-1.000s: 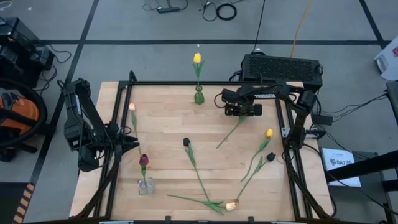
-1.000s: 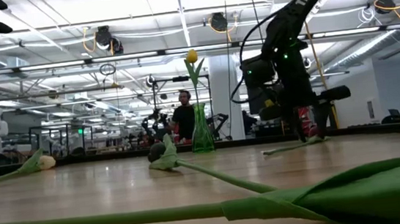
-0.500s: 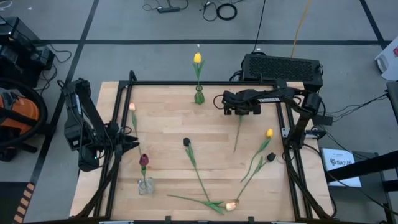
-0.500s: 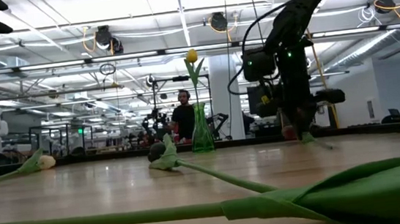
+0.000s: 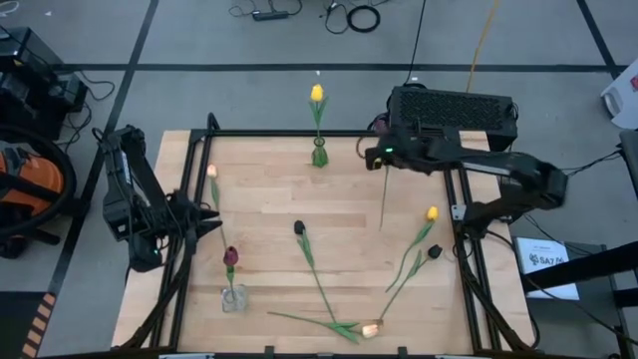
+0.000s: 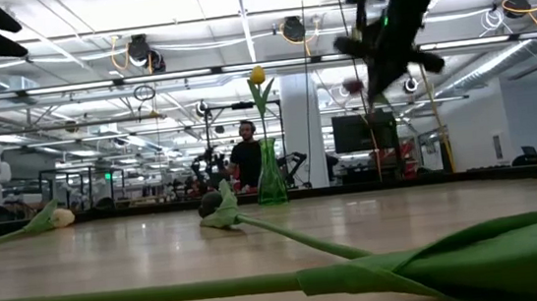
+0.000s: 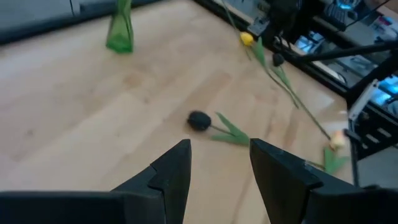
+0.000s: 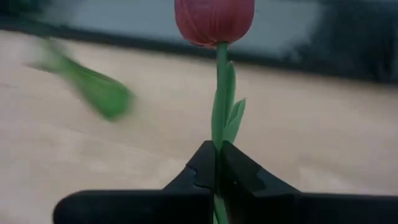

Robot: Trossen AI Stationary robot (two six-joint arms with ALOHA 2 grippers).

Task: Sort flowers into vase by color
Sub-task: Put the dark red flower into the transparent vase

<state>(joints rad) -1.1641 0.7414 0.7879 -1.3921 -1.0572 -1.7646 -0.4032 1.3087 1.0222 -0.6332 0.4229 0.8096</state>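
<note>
Red tulip (image 8: 214, 18) stem sits clamped in the right gripper (image 8: 216, 163); left gripper (image 7: 219, 165) gapes apart.

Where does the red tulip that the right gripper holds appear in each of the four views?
High view: the red tulip shows as a thin stem at the right gripper, right of the green vase.
Low view: head raised high, right of the vase.
Left wrist view: only its thin stem, at the top, right of centre.
Right wrist view: centre, upright, stem clamped.
Shared landmark: the green vase.
</note>
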